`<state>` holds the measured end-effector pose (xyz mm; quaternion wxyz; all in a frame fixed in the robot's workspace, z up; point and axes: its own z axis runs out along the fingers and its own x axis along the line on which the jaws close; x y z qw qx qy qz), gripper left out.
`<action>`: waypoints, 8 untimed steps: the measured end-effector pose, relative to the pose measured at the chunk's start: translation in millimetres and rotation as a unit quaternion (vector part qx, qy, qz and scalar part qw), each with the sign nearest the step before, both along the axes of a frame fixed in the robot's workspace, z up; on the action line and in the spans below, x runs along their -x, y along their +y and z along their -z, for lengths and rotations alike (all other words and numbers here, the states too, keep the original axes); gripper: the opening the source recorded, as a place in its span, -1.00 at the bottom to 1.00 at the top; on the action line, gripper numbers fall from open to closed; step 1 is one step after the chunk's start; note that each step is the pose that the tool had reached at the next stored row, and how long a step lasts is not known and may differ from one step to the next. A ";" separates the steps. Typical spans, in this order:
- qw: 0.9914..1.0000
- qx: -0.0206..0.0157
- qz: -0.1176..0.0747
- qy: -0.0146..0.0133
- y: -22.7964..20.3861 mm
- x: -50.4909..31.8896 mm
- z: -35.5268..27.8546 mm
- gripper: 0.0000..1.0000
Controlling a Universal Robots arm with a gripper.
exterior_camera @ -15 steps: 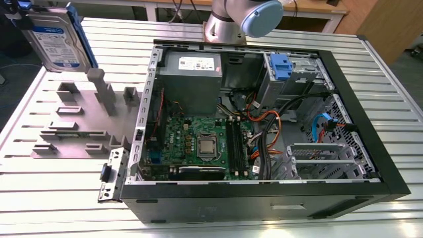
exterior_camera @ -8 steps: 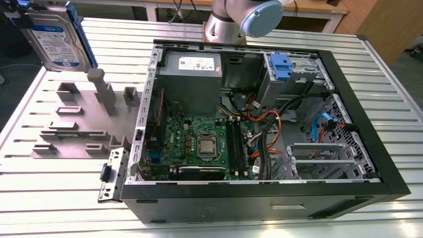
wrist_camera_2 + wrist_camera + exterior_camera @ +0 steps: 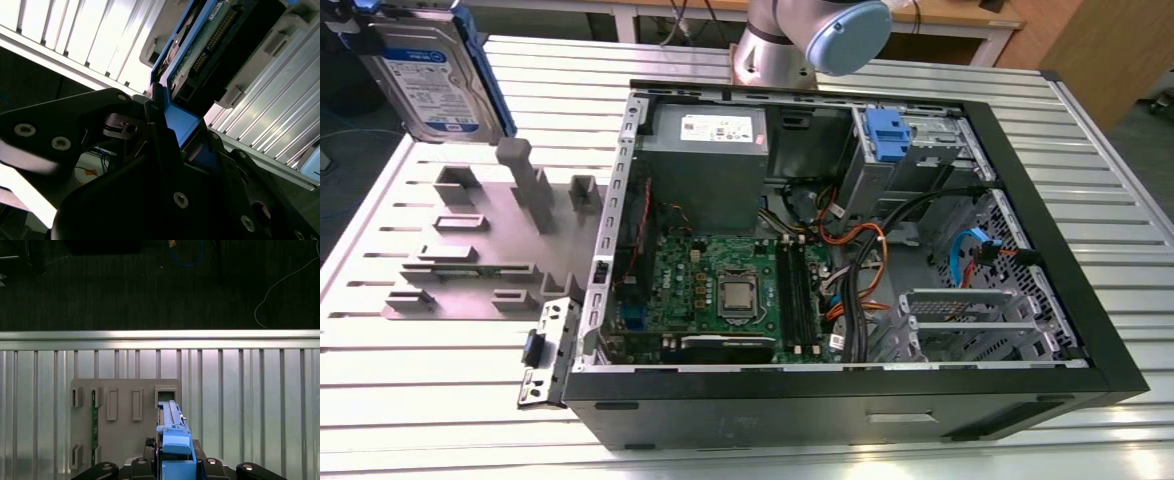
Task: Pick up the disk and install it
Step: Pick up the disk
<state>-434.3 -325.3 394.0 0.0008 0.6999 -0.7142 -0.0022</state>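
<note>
the ribbed metal desk point(image 3: 440, 400) carries an open black computer case point(image 3: 854, 415) with its motherboard point(image 3: 720, 295) exposed. at about nine o'clock from the case lies a grey slotted holder plate point(image 3: 467, 270). in the exterior view the disk point(image 3: 434, 75) stands upright in the air over the plate's far end, at roughly ten o'clock from the case. in both wrist views the claw point(image 3: 176, 462) is closed on the disk's blue bracket point(image 3: 187, 122), its fingers point(image 3: 156, 120) pressed against it.
</note>
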 end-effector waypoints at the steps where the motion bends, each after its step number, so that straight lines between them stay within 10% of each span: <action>1: 1.000 0.000 0.000 0.000 0.0 0.0 -0.3 -0.27; 8: 1.000 0.000 0.000 0.000 0.0 0.0 -2.9 -0.27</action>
